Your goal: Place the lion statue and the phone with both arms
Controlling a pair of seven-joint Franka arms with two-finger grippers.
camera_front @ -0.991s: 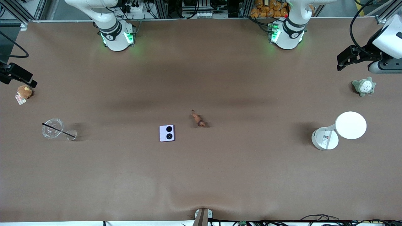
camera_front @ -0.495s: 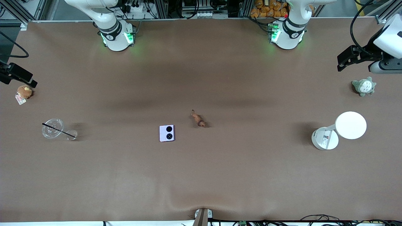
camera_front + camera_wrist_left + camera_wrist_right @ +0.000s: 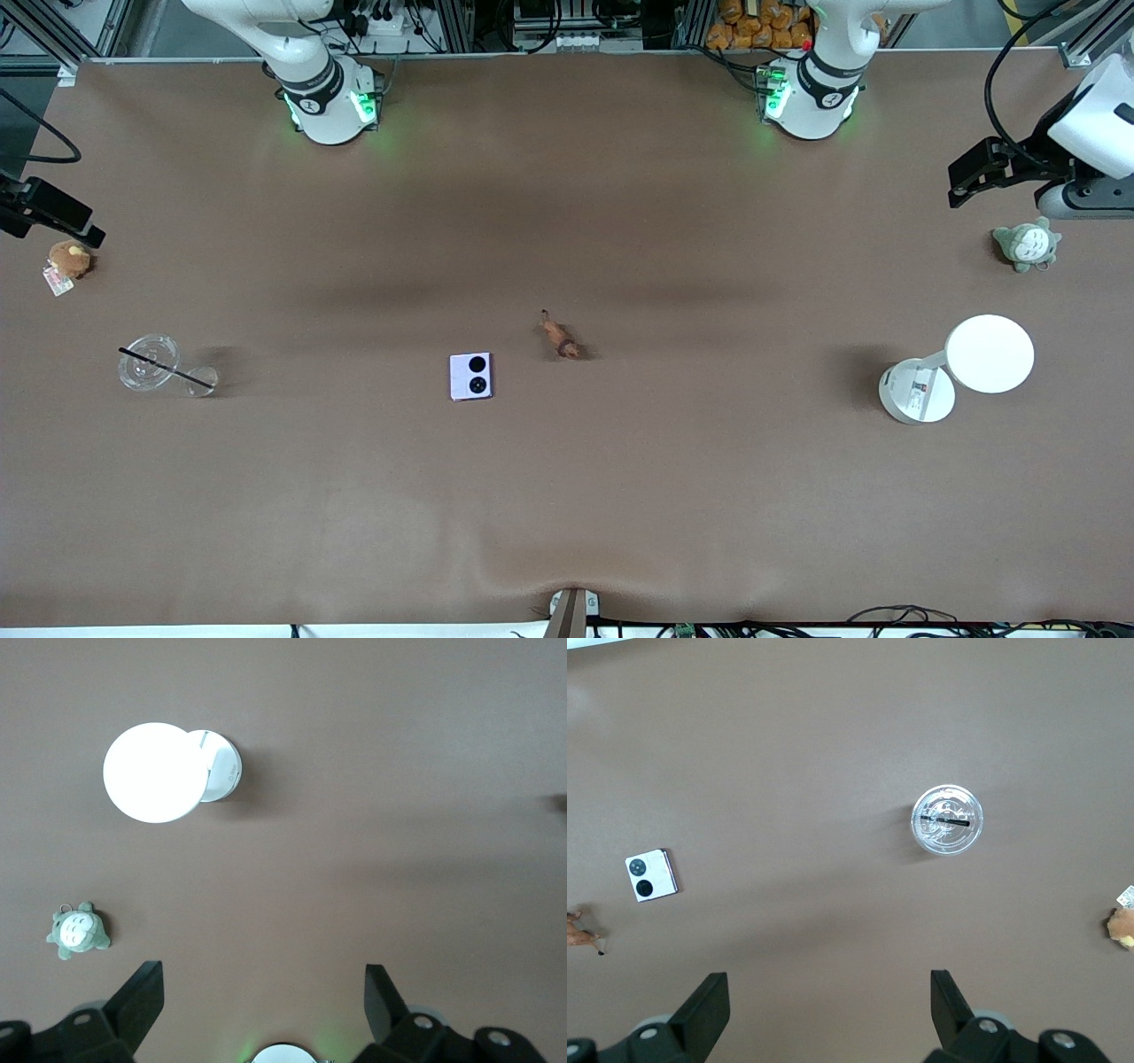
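The lion statue (image 3: 559,337) stands mid-tabletop (image 3: 620,496), the phone (image 3: 470,377) just beside it toward the right arm's end. Left end effector (image 3: 263,1010) over the plush (image 3: 1026,245), right end effector (image 3: 828,1010) raised: both spread apart, empty

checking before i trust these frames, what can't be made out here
- Lion statue: too small in the front view to show its face or legs; cut off by the picture's edge in the right wrist view.
- Right end effector: open; in the front view the edge cuts it off.
- Left end effector: open; only its gripper and wrist show.
- Phone: only its face with two camera circles shows.
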